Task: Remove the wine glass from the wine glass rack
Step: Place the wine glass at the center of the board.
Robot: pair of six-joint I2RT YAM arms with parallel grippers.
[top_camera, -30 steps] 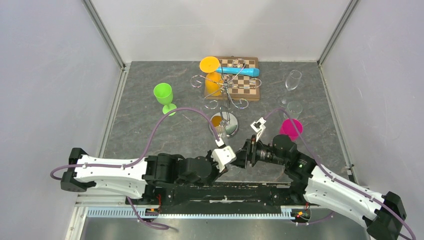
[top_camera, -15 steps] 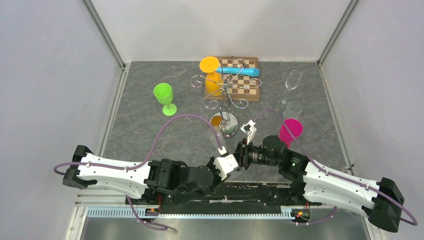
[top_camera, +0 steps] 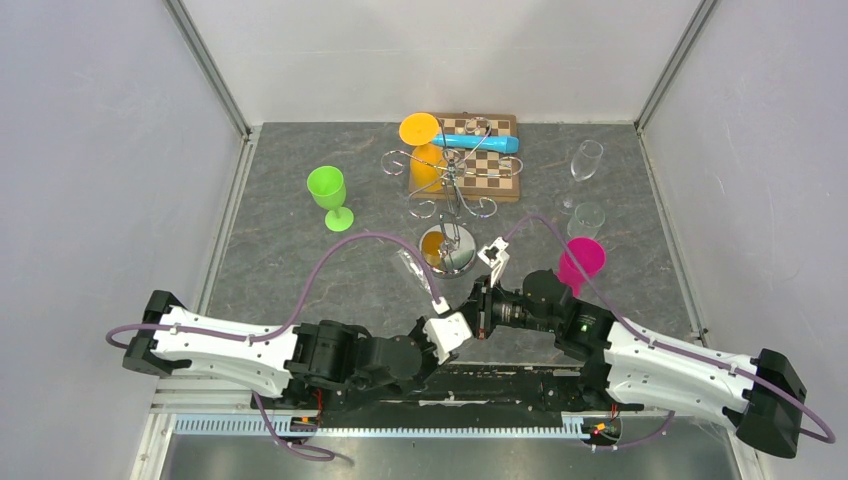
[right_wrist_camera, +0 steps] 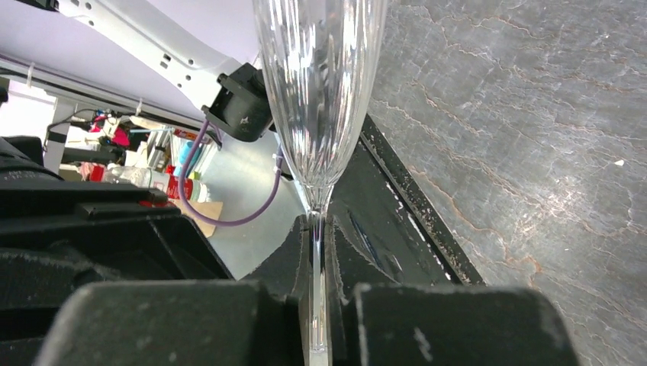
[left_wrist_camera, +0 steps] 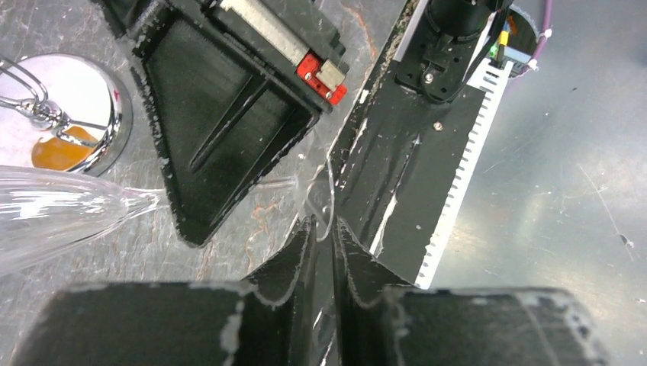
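Clear ribbed wine glass (right_wrist_camera: 320, 84): off the wine glass rack (top_camera: 455, 190), held roughly level over the counter (top_camera: 300, 280), just on the near side of the rack's mirror base (top_camera: 452, 250), bowl toward the far left, foot toward the near edge. Right hand (right_wrist_camera: 317, 223): clamped on the glass's thin stem, just under the bowl. Left hand (left_wrist_camera: 324, 225): fingers almost together, a slim gap between, rim of the glass's foot at their tips; impossible to tell whether pinched or merely touched. Rack: upright at mid-counter, chrome pole and curled wire arms, an orange glass (top_camera: 424, 165) among the arms on the far-left side, orange reflected in the base. Green goblet (top_camera: 328, 190): upright, left of the rack, well apart from it. Chessboard (top_camera: 485, 165): flat behind the rack, a blue cylinder (top_camera: 478, 142) lying across its far part. Clear glass (top_camera: 586, 160): far right of the counter, a second clear vessel (top_camera: 590, 218) just nearer. Pink glass (top_camera: 582, 258): right of the base, beside the right arm.
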